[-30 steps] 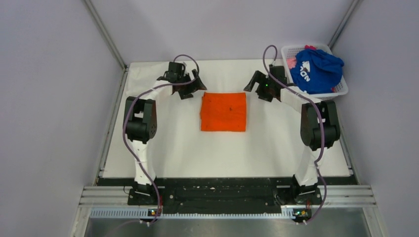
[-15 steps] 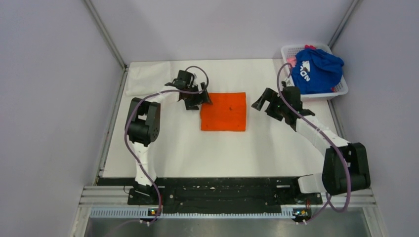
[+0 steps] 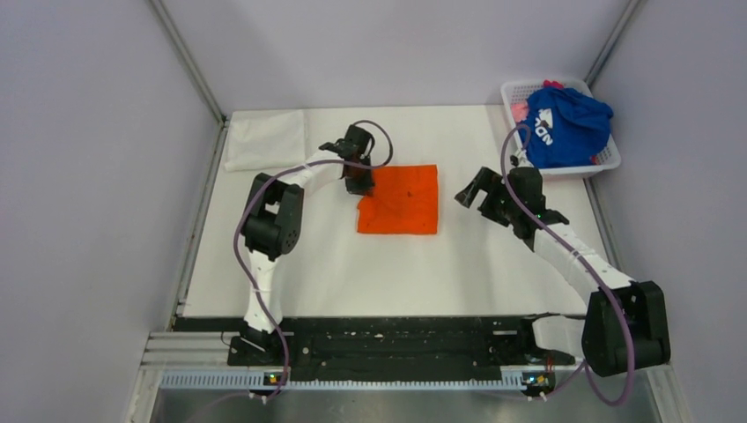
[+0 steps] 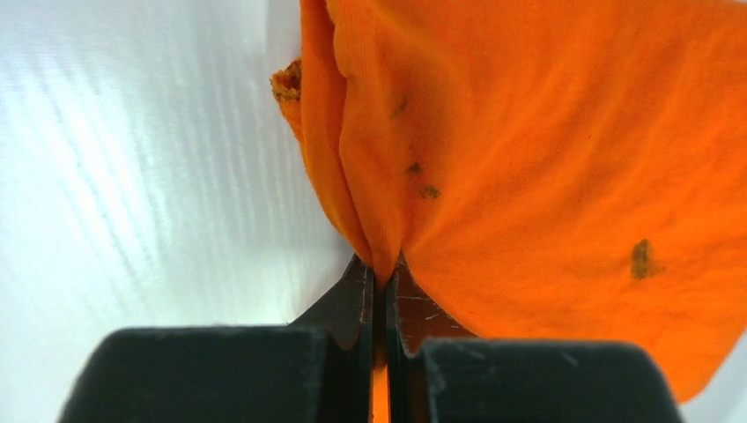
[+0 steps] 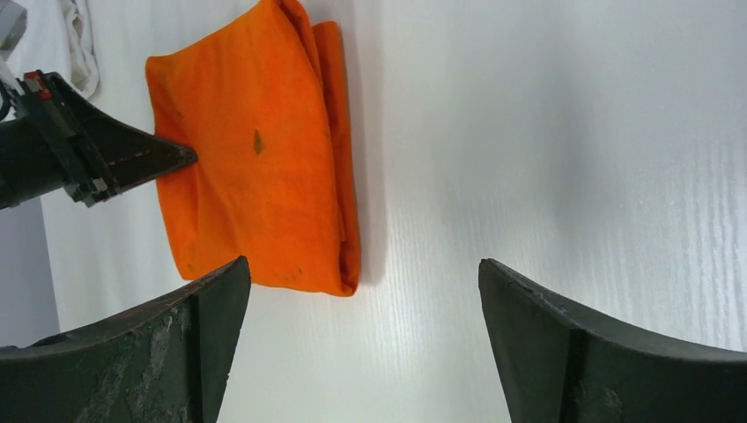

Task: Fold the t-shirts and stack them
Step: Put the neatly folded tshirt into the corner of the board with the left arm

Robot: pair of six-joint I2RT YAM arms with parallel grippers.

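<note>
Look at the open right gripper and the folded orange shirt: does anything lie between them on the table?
Nothing visible does. The right gripper hangs open beside the orange shirt, with only bare table between them. The left gripper is shut on the shirt's opposite edge, out of that path.

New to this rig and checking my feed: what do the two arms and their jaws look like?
Both the left arm and right arm have white links with bulky black joint housings. A purple cable loops along each. The left gripper and right gripper are black; the right's wide jaws look scuffed.
</note>
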